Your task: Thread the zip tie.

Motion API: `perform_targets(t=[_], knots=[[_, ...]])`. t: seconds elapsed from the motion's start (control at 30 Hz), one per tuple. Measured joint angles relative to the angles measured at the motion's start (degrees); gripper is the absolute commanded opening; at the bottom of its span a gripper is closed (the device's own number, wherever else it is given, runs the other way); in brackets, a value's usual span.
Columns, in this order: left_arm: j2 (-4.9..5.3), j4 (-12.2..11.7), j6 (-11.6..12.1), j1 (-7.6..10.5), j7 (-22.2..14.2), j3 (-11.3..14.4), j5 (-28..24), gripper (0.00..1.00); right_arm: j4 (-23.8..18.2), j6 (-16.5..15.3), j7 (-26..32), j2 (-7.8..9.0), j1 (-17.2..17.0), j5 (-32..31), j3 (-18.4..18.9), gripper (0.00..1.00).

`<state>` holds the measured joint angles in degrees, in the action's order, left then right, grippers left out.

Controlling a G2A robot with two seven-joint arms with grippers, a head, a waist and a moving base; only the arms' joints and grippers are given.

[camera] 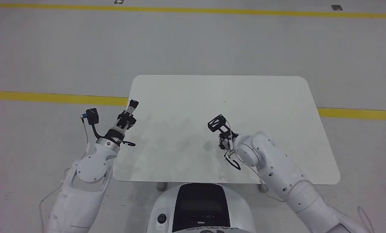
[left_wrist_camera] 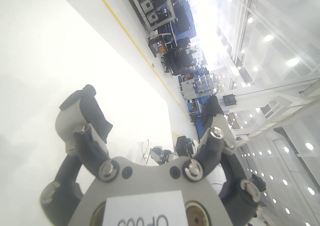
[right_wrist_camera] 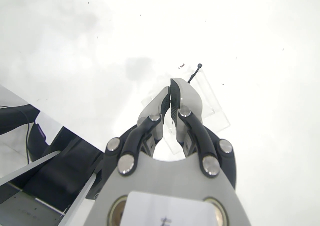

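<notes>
A thin black zip tie [right_wrist_camera: 195,73] sticks out past the tips of my right gripper [right_wrist_camera: 170,87]. Its small square head points away from the fingers. The jaws are pressed together, and the strap seems to run between the pads. This gripper [camera: 217,122] hovers low over the middle of the white table [camera: 271,112]. A clear plastic plate [right_wrist_camera: 212,109] lies flat on the table right beneath it. My left gripper [left_wrist_camera: 150,95] is open with nothing between its fingers. It is held at the table's left edge [camera: 131,109], well apart from the zip tie.
A few tiny dark specks [right_wrist_camera: 182,64] dot the tabletop just beyond the right gripper. Grey floor with yellow lines [camera: 60,98] surrounds the table. The table's far and right areas offer free room.
</notes>
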<state>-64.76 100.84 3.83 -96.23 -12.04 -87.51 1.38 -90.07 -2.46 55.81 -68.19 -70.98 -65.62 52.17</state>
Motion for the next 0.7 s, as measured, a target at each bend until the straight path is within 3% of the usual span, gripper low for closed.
perform_targets(t=[0.1,0.7], knots=[[0.00,0.00,0.00,0.00,0.00,0.00,0.00,1.00,0.49,-0.28,0.08,-0.17,0.36,-0.01,-0.27,0.10],[0.00,0.00,0.00,0.00,0.00,0.00,0.00,1.00,-1.01,0.05,1.76,-0.01,-0.98,-2.87,1.21,0.22]])
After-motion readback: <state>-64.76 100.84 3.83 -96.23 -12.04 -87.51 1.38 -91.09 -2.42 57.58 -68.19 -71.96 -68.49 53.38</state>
